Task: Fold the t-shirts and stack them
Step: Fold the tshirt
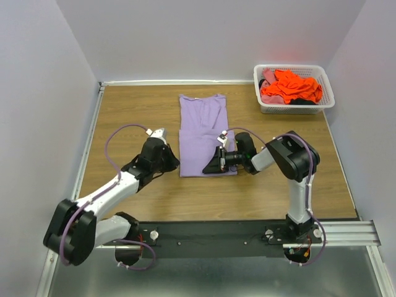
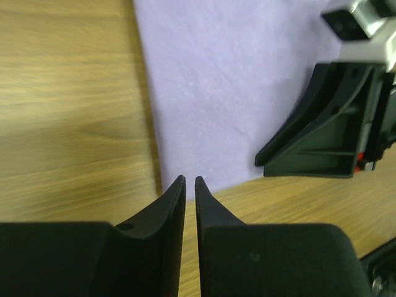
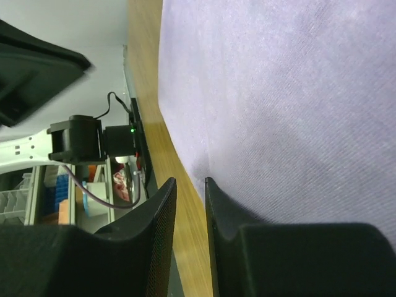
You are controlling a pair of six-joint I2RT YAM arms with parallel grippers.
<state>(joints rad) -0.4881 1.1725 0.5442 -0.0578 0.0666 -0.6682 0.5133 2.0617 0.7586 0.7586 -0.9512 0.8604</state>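
Note:
A lavender-purple t-shirt (image 1: pixel 203 130) lies flat in the middle of the table, folded into a long strip; it also shows in the left wrist view (image 2: pixel 235 80) and the right wrist view (image 3: pixel 284 93). My left gripper (image 1: pixel 174 163) sits low at the shirt's near left corner, its fingers together and empty (image 2: pixel 190 180), just short of the cloth. My right gripper (image 1: pixel 208 168) is at the shirt's near edge, slightly open (image 3: pixel 190 180), with wood showing between its fingers and one finger over the cloth's edge. Orange (image 1: pixel 292 86) and pink (image 1: pixel 268 77) t-shirts lie crumpled in the basket.
A white lattice basket (image 1: pixel 294 67) stands at the back right corner. Wooden table (image 1: pixel 130 117) with white walls on three sides. The right gripper's black body (image 2: pixel 322 136) lies close to the left gripper across the shirt's near edge.

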